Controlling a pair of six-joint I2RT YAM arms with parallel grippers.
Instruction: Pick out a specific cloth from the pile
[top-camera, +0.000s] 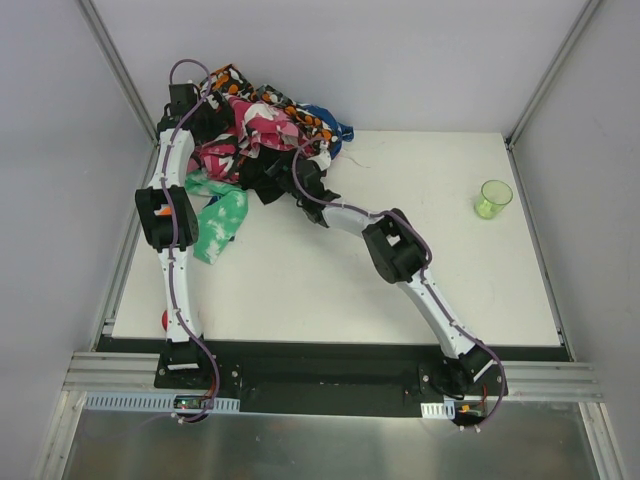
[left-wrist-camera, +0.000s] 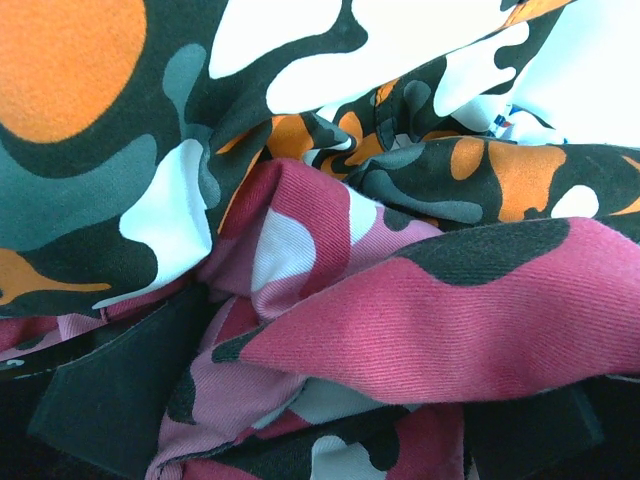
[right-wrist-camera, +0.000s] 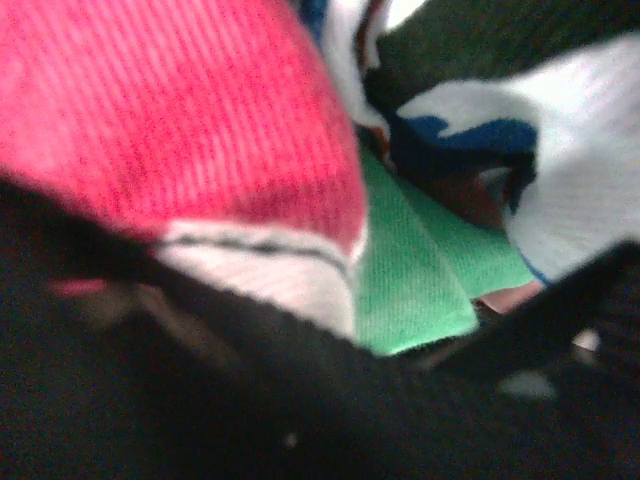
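Listing the contents of the white table (top-camera: 400, 280), we record one pile (top-camera: 262, 128) of rumpled patterned cloths heaped at its far left corner, and one translucent green cup (top-camera: 494, 198) standing well apart near the right edge. Within the pile we count an orange-black-white camouflage cloth (left-wrist-camera: 100, 150), a pink-white-black camouflage cloth (left-wrist-camera: 450, 320), a blue-and-white piece (top-camera: 325, 120), and a green-and-white cloth (top-camera: 222, 218) trailing out on the near left side beside the left arm (top-camera: 175, 250). The black cloth (top-camera: 262, 180) lies at the near edge of the pile, partly under pink fabric and touching the table. The left gripper (top-camera: 208, 100) is sunk into the far left of the heap; in its wrist view the dark fingers (left-wrist-camera: 110, 400) stand wide apart at the lower corners, unclosed, with pink fabric bunched between them. The right gripper (top-camera: 300, 172) reaches into the near side of the pile at the black cloth; its wrist view is blurred, black fabric fills the lower half, and we cannot tell whether its jaws are parted or clamped.
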